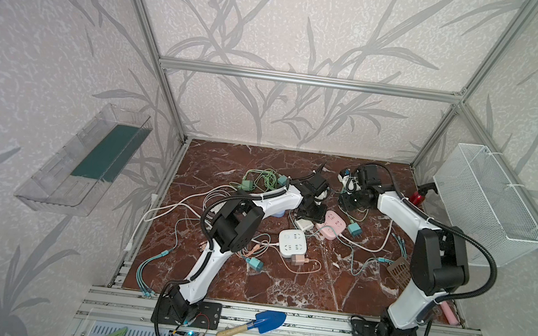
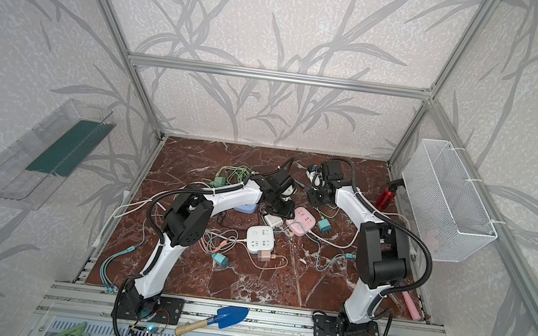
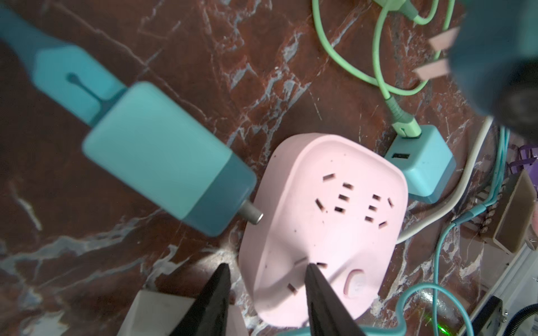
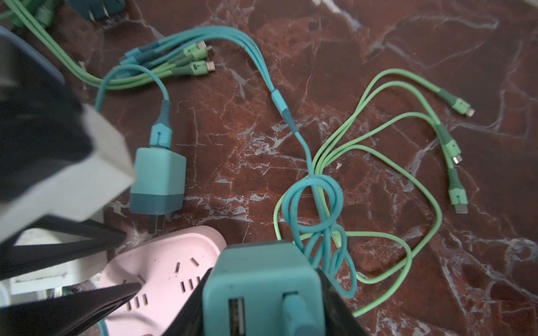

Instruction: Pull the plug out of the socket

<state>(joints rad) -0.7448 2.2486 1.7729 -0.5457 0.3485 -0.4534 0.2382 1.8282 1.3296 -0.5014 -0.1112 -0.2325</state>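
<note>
The pink socket [image 1: 334, 224] [image 2: 303, 216] lies flat on the marble floor, and every slot I can see in its face [image 3: 326, 221] is empty. My right gripper [image 4: 263, 273] is shut on the teal plug [image 4: 259, 285], a cube charger with a teal cable in one USB port. It holds the plug in the air beside the socket [image 4: 163, 270], clear of it. In the left wrist view the plug's prongs [image 3: 436, 55] show bare. My left gripper [image 3: 269, 266] is open, its fingers straddling one corner of the socket. In both top views it hangs over the socket's left end [image 1: 312, 212].
A second teal charger [image 4: 157, 180] and a third [image 3: 422, 165] lie loose beside the socket. A white socket cube [image 1: 292, 243] carries a pink charger [image 1: 298, 259]. Green and teal cables [image 4: 320, 203] sprawl over the floor. A red bottle [image 1: 417, 197] and a wire basket [image 1: 486, 202] stand at the right.
</note>
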